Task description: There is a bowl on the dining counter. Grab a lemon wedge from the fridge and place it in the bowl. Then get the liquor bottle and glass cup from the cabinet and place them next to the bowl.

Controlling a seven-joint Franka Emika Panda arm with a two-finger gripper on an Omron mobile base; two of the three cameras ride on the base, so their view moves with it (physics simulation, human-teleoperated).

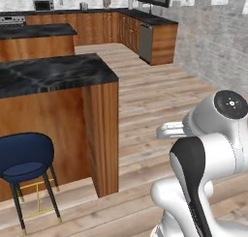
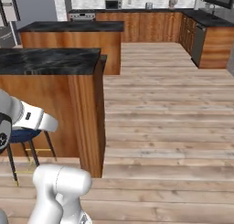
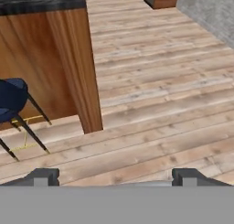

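Here, pincer: the gripper (image 3: 114, 175) stands spread wide, nothing between its fingertips (image 3: 45, 176), touching nothing, over bare wood floor (image 3: 160, 109).
Dining counter: the dining counter (image 1: 53, 74) lies near left, its black marble top running lengthwise left to right, its end panel facing the open floor.
Stool: a blue stool (image 1: 24, 158) stands against its near side.
Fridge: the fridge (image 2: 8, 13) is far left.

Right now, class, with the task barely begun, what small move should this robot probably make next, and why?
Probably drive on toward the grey-beige two-door fridge. The two-finger gripper stands open over bare plank floor holding nothing, the black marble dining counter lies alongside, and the lemon wedge comes first.
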